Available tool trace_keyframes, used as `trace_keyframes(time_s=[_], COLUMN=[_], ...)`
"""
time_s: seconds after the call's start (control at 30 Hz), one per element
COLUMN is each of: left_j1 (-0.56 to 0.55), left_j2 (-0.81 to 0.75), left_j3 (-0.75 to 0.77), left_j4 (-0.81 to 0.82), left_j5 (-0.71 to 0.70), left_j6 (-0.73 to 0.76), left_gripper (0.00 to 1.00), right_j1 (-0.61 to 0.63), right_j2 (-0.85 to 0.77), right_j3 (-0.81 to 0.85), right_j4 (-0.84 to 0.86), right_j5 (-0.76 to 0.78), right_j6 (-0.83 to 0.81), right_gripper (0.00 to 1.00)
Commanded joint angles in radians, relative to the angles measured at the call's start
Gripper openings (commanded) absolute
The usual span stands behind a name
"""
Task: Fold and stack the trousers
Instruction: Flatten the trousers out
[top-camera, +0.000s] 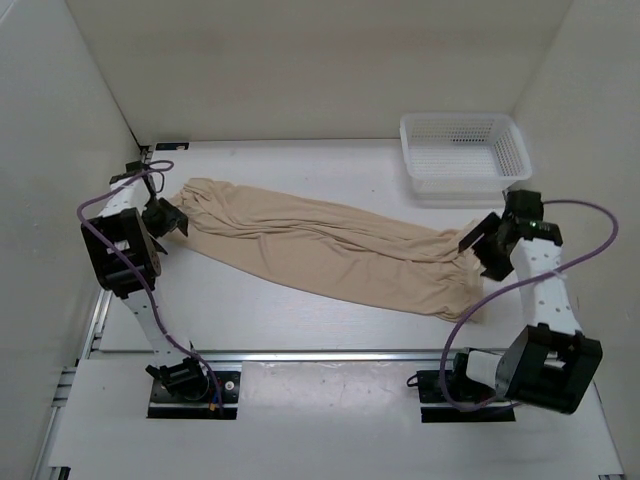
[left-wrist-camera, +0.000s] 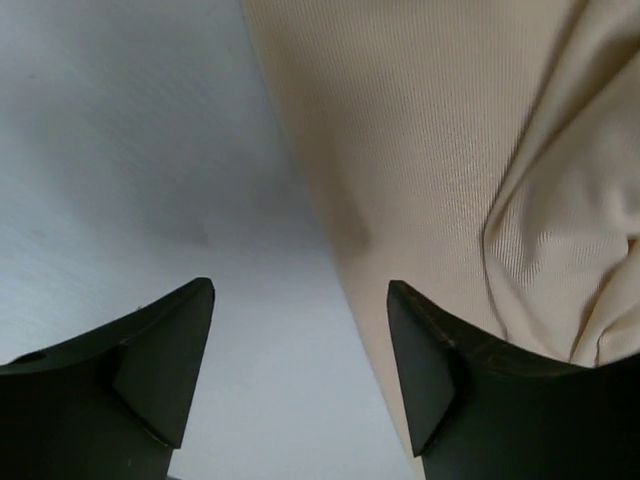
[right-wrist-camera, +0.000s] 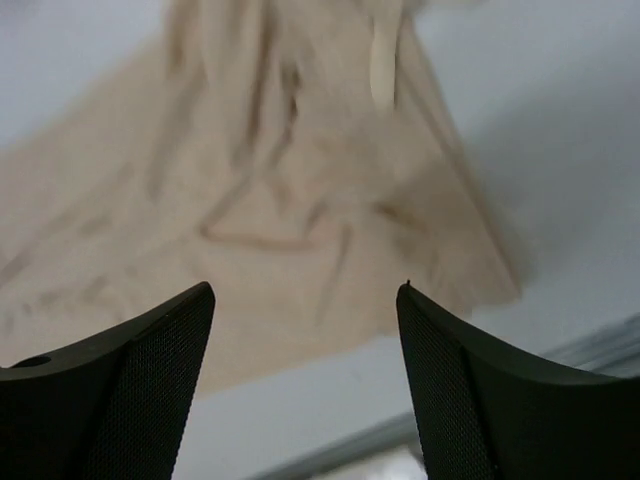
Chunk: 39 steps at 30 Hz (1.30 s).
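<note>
- The trousers (top-camera: 330, 245) are seen spread flat and wrinkled across the table (top-camera: 260, 320), laid on a slant from about 10 o'clock to about 4 o'clock in the overhead view.
- The left gripper (top-camera: 168, 218) is held at the 10 o'clock end of the garment, its jaws parted wide with nothing between them.
- In the left wrist view, one finger (left-wrist-camera: 440, 370) is pictured over the fabric's edge and the other over bare tabletop; whether contact is made cannot be told.
- The right gripper (top-camera: 480, 250) is poised at the 4 o'clock end, jaws likewise spread apart and nothing clasped.
- In the right wrist view, creased cloth is framed, blurred, beyond the two dark fingers (right-wrist-camera: 130, 390).
- A white mesh basket (top-camera: 408, 150) is set at about 1 o'clock, near the trousers but apart from them.
</note>
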Motion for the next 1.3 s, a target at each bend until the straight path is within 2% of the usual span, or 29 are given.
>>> trace_keyframes(time_s=[0.0,0.07,0.1,0.13,0.17,0.27,0.37,0.5,0.73,0.83,0.87,0.97,1.0,1.27], left_j1=[0.003,0.003,-0.008,-0.008,-0.008,-0.008,-0.008,0.001,0.01,0.01,0.01,0.01,0.01,0.029], left_j2=[0.057,0.077,0.097,0.111,0.125,0.143,0.117,0.096,-0.028,-0.042,-0.052,-0.064,-0.064,-0.15], left_j3=[0.032,0.065,0.075,0.084,0.093,0.107,0.098,0.098,0.089,0.107,0.107,0.118,0.118,0.296], left_j4=[0.059,0.059,0.059,0.059,0.059,0.059,0.059,0.059,0.059,0.05,0.039,0.03,0.021,-0.084], left_j5=[0.042,0.051,0.051,0.051,0.072,0.083,0.06,0.06,0.078,0.078,0.078,0.088,0.088,0.088], left_j6=[-0.024,-0.024,-0.033,-0.033,-0.033,-0.033,-0.033,-0.033,-0.033,-0.033,-0.033,-0.033,-0.033,-0.033], left_gripper=[0.79,0.65,0.51,0.2,0.1,0.1,0.1,0.1,0.1,0.1,0.1,0.1,0.1,0.1], right_j1=[0.03,0.03,0.03,0.03,0.041,0.05,0.05,0.05,0.087,0.14,0.154,0.18,0.19,0.19], right_j2=[-0.133,-0.183,-0.221,-0.24,-0.255,-0.277,-0.277,-0.182,-0.013,0.085,0.105,0.119,0.119,0.013], right_j3=[-0.126,-0.17,-0.208,-0.226,-0.246,-0.326,-0.4,-0.42,-0.395,-0.404,-0.404,-0.362,-0.345,-0.05], right_j4=[-0.123,-0.154,-0.185,-0.2,-0.216,-0.236,-0.164,-0.063,0.083,0.122,0.131,0.114,0.103,-0.041], right_j5=[-0.12,-0.146,-0.155,-0.166,-0.166,-0.166,-0.187,-0.18,-0.117,-0.057,-0.046,0.012,0.03,0.196], right_j6=[0.039,0.066,0.075,0.097,0.112,0.17,0.212,0.235,0.282,0.315,0.324,0.336,0.336,0.209], right_gripper=[0.77,0.75,0.75,0.74,0.72,0.68,0.63,0.6,0.57,0.46,0.34,0.12,0.01,0.01])
